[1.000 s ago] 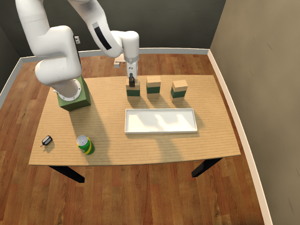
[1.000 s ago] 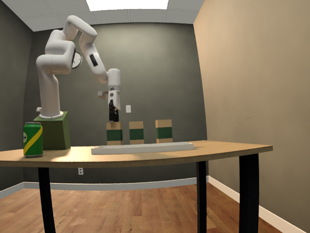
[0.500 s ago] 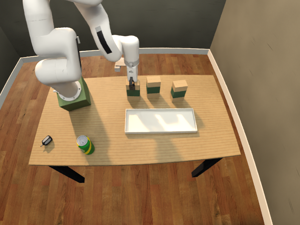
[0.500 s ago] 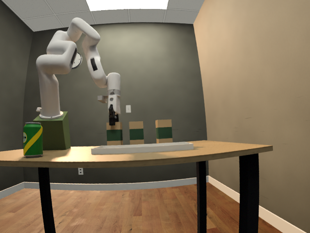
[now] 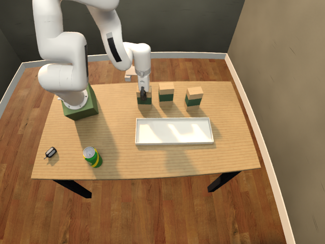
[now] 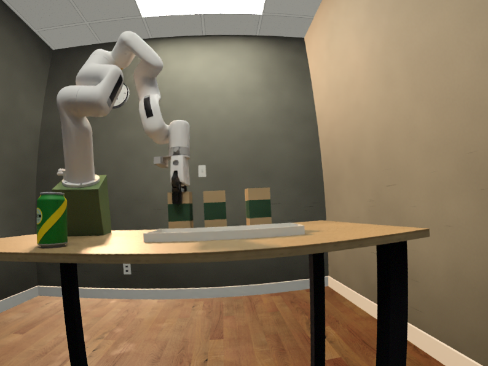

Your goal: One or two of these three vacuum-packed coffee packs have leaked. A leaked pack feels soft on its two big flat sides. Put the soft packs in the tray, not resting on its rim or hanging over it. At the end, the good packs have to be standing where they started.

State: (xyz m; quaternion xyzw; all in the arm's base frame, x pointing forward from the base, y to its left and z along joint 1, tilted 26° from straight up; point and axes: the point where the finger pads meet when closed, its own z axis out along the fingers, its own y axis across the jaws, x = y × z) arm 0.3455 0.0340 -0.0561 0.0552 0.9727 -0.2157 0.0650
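Note:
Three tan coffee packs with a green band stand upright in a row behind the white tray (image 5: 210,131) (image 6: 275,230). They are the left pack (image 5: 145,105) (image 6: 183,216), the middle pack (image 5: 165,93) (image 6: 214,209) and the right pack (image 5: 194,98) (image 6: 257,209). My gripper (image 5: 143,97) (image 6: 176,198) points straight down and is open. Its dark fingers reach down over the top part of the left pack, one finger in front of the pack's near big side; the other finger is hidden. Nothing lies in the tray.
A green and yellow can (image 5: 92,157) (image 6: 51,219) stands near the table's front left. A small dark key fob (image 5: 50,152) lies at the far left. The arm's green base block (image 5: 80,109) (image 6: 88,209) stands at the back left.

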